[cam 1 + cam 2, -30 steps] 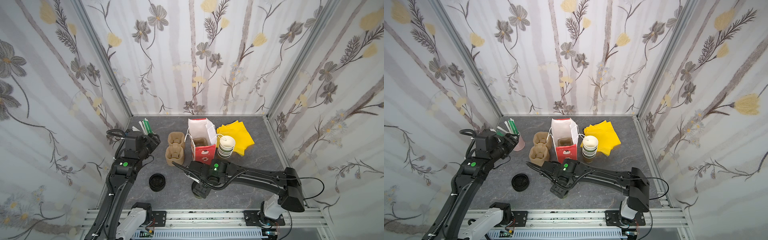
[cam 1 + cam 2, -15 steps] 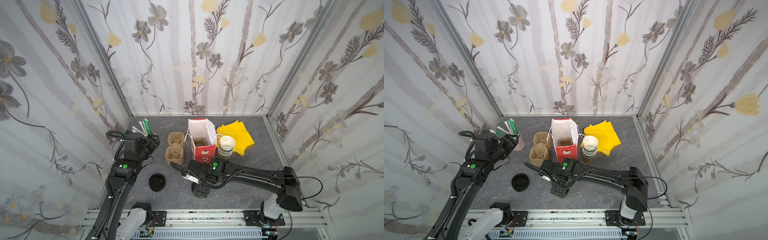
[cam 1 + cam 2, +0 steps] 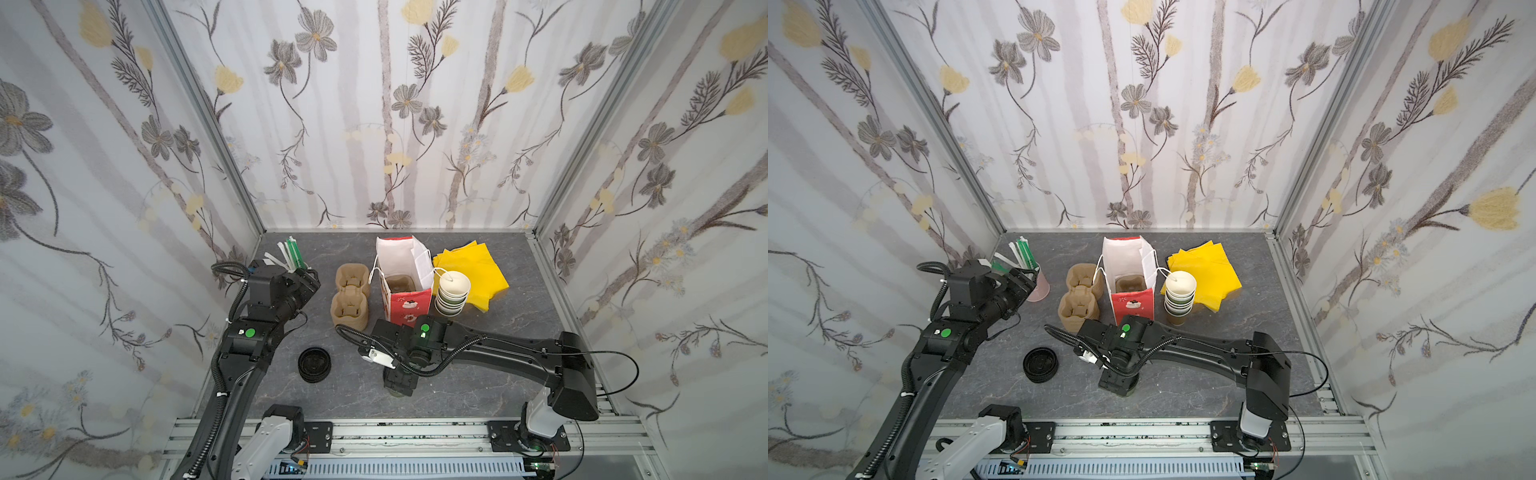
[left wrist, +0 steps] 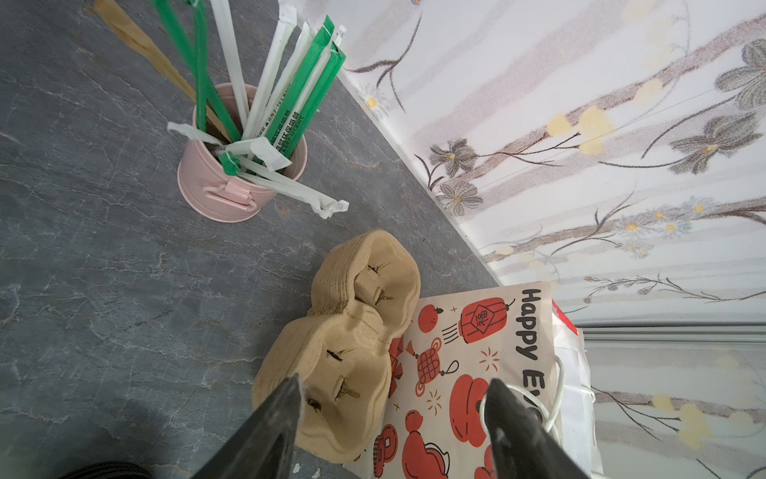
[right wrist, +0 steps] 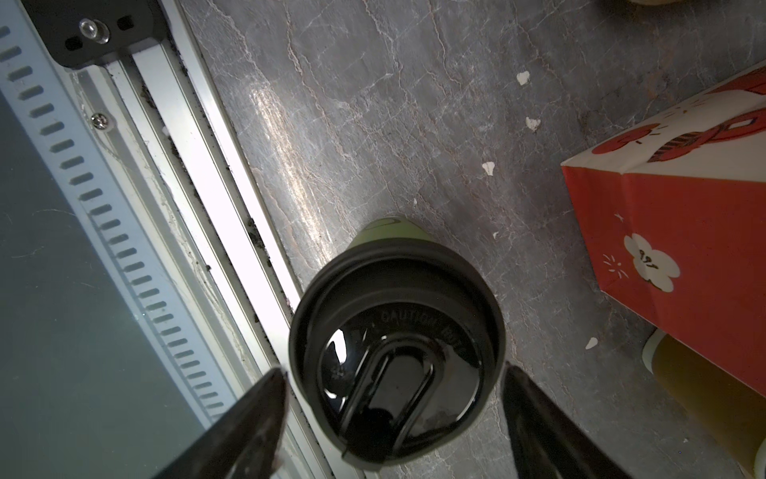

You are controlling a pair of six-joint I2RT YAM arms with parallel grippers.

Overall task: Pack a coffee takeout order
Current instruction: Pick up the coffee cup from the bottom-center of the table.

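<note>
A black-lidded paper cup (image 5: 398,331) stands near the table's front edge. My right gripper (image 5: 396,369) hangs over it, open, one finger on each side of the lid with a thin gap. In both top views this gripper (image 3: 399,382) (image 3: 1117,384) partly hides the cup. The red white-lined bag (image 3: 405,286) (image 3: 1133,299) stands open mid-table with a tan carrier (image 3: 400,283) inside. Yellow napkins (image 3: 473,272) lie to its right. Green straws (image 4: 298,103) stand in a pink bucket (image 4: 232,186). My left gripper (image 4: 393,379) (image 3: 309,282) hovers open and empty beside the bucket.
A stack of spare carriers (image 3: 351,297) (image 4: 348,344) sits left of the bag. Stacked paper cups (image 3: 452,291) stand between the bag and the napkins. Black lids (image 3: 314,365) lie front left. The aluminium front rail (image 5: 166,186) runs right beside the cup.
My right wrist has turned and dropped a little over the cup. The left arm has barely shifted. Nothing was grasped or released.
</note>
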